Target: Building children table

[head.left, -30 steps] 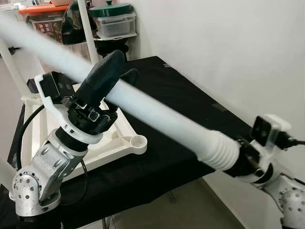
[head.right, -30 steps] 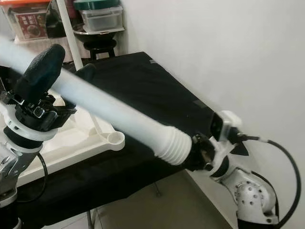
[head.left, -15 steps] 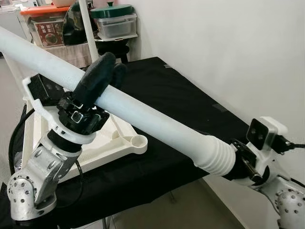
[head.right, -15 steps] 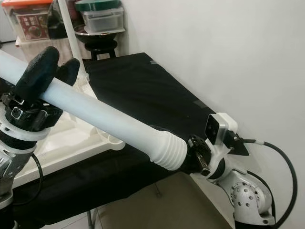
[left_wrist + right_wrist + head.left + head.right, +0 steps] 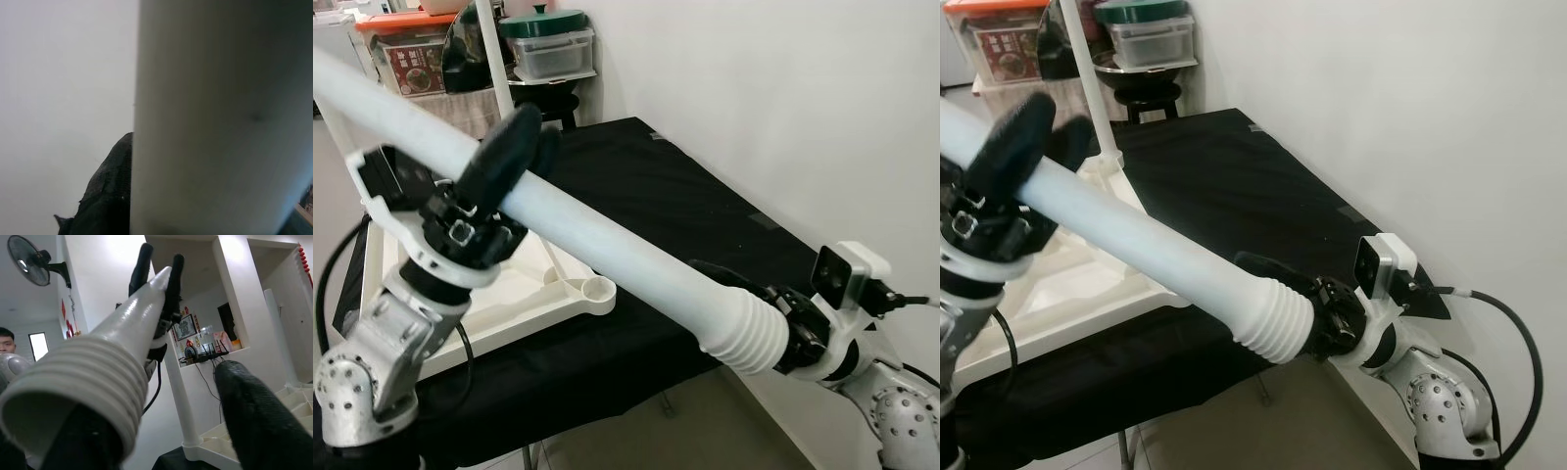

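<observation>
Spanning the head views from upper left to lower right, a long white table leg [image 5: 607,250] hangs in the air above a black-covered table [image 5: 685,206], held between both arms. The left gripper [image 5: 514,147] clamps its two black fingers around the smooth shaft, one finger on each side, while the right gripper [image 5: 1317,318] sits at the ribbed, threaded end [image 5: 744,333]; one finger lies along the leg there, but the head views do not settle whether those fingers press the rib or stand off it. The right wrist view adds what they lack: it looks straight up the leg from the ribbed end, one black finger [image 5: 259,416] standing apart from the leg with open space between, the other dark inside the leg's hollow end, and the left gripper's fingertips pinching the shaft far up. It also catches a wall fan [image 5: 29,259], recessed wall niches and part of a person at the frame edge. The left wrist view gives only the pale shaft close up, blurred, with one dark finger [image 5: 107,196] behind it. On the table lies a white tabletop panel [image 5: 558,284] with a round socket at its corner, an upright white leg [image 5: 494,59] rising from its far side. Behind stand stacked storage boxes [image 5: 548,44], partly cut off.
</observation>
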{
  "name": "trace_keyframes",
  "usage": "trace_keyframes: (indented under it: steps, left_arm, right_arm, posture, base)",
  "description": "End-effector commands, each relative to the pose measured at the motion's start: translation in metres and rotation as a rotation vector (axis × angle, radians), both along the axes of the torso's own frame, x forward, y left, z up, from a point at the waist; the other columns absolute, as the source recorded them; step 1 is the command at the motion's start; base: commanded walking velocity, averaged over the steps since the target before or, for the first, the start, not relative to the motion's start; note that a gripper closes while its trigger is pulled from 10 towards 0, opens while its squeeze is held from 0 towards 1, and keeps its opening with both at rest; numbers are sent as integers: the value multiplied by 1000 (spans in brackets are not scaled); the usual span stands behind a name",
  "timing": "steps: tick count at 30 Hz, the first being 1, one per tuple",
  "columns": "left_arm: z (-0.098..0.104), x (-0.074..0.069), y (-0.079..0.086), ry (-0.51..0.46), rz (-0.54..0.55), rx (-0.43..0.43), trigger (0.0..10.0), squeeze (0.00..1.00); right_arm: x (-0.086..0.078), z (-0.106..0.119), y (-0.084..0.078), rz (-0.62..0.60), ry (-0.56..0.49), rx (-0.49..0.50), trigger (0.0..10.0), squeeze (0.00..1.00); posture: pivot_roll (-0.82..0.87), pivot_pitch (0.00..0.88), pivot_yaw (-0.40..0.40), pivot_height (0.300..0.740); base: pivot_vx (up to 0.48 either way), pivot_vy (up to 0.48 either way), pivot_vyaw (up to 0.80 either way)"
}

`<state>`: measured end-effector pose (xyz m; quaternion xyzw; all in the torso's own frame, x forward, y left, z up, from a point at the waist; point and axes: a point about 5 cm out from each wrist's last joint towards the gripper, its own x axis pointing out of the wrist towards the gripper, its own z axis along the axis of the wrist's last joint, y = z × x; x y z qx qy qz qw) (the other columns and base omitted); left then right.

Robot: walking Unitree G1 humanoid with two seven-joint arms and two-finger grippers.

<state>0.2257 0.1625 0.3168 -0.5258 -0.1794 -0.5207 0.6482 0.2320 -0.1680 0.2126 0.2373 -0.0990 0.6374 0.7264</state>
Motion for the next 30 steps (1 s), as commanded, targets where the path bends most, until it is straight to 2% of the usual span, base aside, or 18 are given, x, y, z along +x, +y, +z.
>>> trace_keyframes:
  steps: [1,14,18,19,22,23,24,25,26,27,29,30]
  left_arm:
    - [8,-4,5,-46,-20,-52,0,0]
    - [61,12,41,-206,146,21,0,0]
    - [65,16,44,-217,179,53,0,0]
    - [65,21,43,-211,233,121,0,0]
    - [64,24,42,-206,270,170,0,0]
    - [60,31,36,-201,335,278,0,0]
    - [60,31,36,-201,335,278,0,0]
    - [55,37,29,-208,383,393,0,0]
    - [55,37,29,-208,383,393,0,0]
    - [47,41,20,-224,403,515,0,0]
    - [30,44,1,-261,340,677,0,0]
    - [30,44,1,-261,340,677,0,0]
  right_arm:
    - [4,-9,-6,-62,48,-31,10000,1000]
    - [-2,-22,-25,-214,90,-59,10000,1000]
    - [-3,-23,-26,-221,95,-64,10000,1000]
    - [-5,-22,-26,-211,81,-88,10000,1000]
    - [-6,-21,-26,-203,70,-106,10000,1000]
    - [-5,-18,-25,-211,39,-152,10000,1000]
    - [-5,-18,-25,-211,39,-152,10000,1000]
    - [-3,-14,-26,-224,7,-194,10000,1000]
    - [-3,-14,-26,-224,7,-194,10000,1000]
    - [1,-8,-28,-245,-29,-231,10000,1000]
    - [11,6,-39,-299,-94,-262,10000,1000]
    - [11,6,-39,-299,-94,-262,10000,1000]
  posture:
    - [-43,0,5,740]
    - [-68,0,16,740]
    - [-69,0,14,740]
    - [-69,0,16,740]
    - [-69,0,16,740]
    - [-68,0,15,740]
    - [-68,0,15,740]
    - [-68,0,15,740]
    - [-68,0,15,740]
    - [-66,0,14,740]
    - [-65,0,4,740]
    - [-65,0,4,740]
  base:
    - [0,0,0]
    - [0,0,0]
    - [0,0,0]
    - [0,0,0]
    - [0,0,0]
    - [0,0,0]
    - [0,0,0]
    - [0,0,0]
    - [0,0,0]
    - [0,0,0]
    - [0,0,0]
    - [0,0,0]
